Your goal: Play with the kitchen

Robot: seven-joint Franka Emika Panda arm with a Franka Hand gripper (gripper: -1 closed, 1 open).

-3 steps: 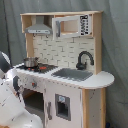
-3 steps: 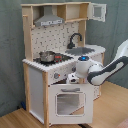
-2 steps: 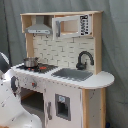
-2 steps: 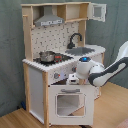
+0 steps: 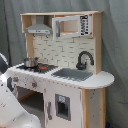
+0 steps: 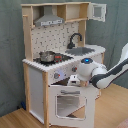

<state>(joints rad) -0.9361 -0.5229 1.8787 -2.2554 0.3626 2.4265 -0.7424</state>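
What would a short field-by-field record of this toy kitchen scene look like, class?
main item: the kitchen, white and light wood
hob: small pot standing on it
sink: grey basin with black faucet behind it
top: range hood beside an upper cabinet
oven door: hanging ajar in the second exterior view
arm: tool at the top edge of the oven door
tool state: cannot tell

white and light-wood kitchen [image 6: 47,75], black faucet [image 5: 83,59], grey sink [image 5: 73,74].
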